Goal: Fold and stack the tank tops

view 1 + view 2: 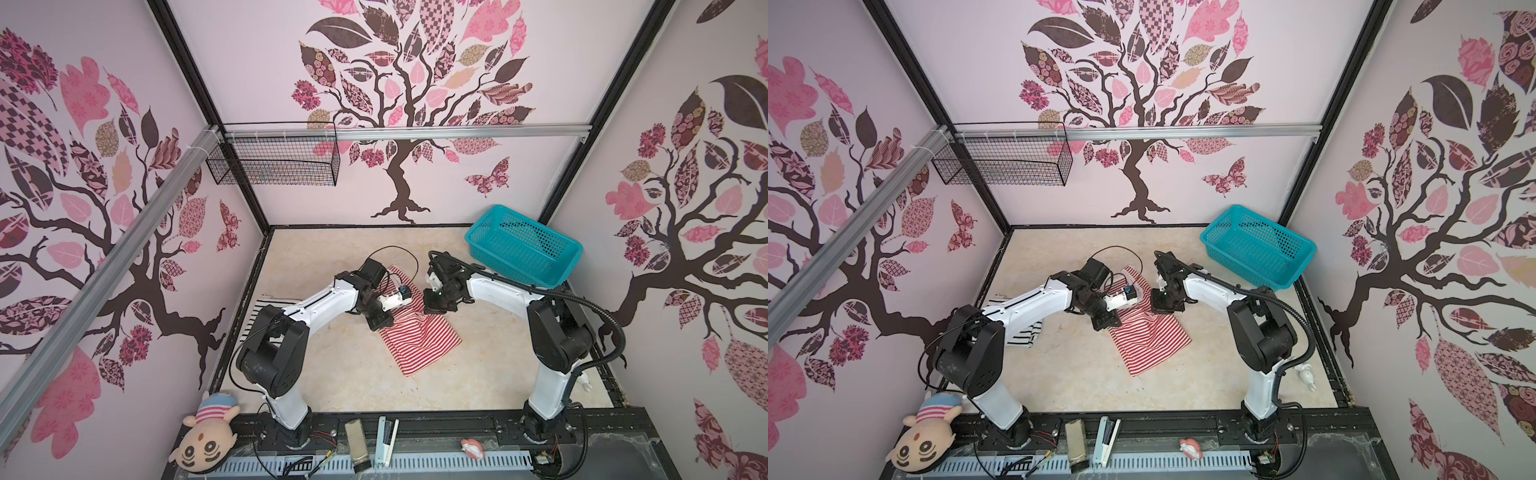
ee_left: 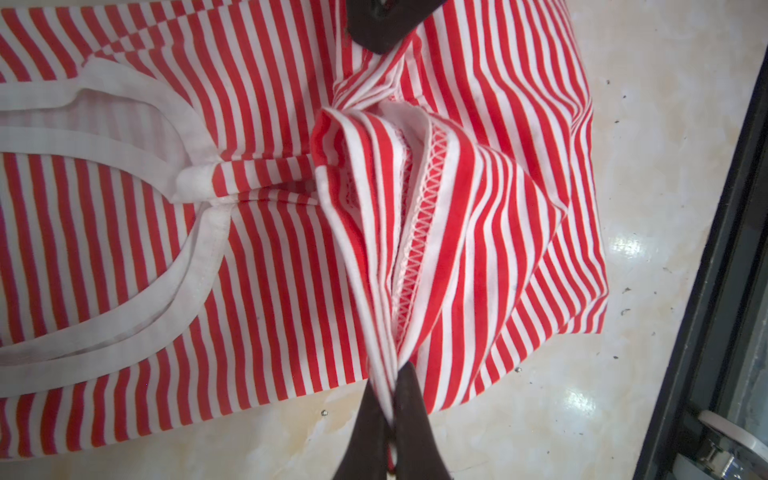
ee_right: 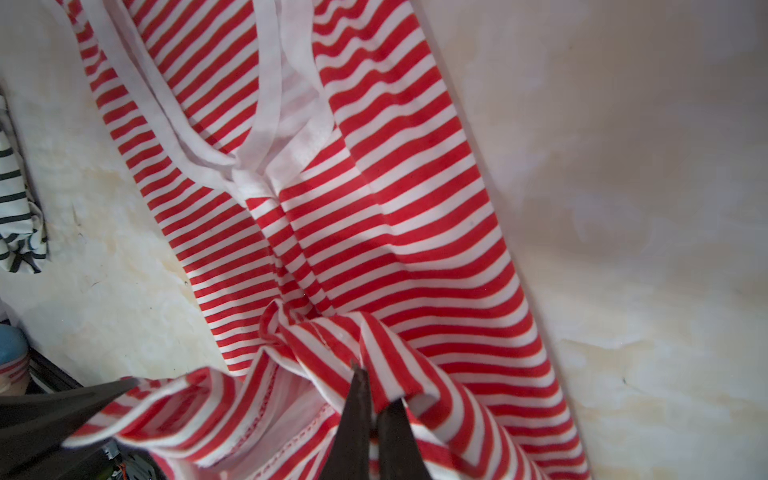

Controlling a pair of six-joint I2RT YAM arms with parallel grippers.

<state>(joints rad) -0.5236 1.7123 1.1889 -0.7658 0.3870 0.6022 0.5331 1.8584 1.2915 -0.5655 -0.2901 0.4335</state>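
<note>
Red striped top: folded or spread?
Mid-fold: the top has its hem pinched up by the left tool and right tool; strap end lies flat.

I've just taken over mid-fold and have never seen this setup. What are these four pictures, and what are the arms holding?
Two white-and-black robot arms stand at the near edge of a beige marbled table. The two wide pictures come from one overhead camera pair; the two close-ups come from a camera on each wrist. The left gripper and right gripper are both shut, each pinching a bunched edge of the red-and-white striped tank top lying mid-table. The black-and-white striped tank top lies partly hidden by the left arm. A teal plastic mesh basket sits at the far right.
</note>
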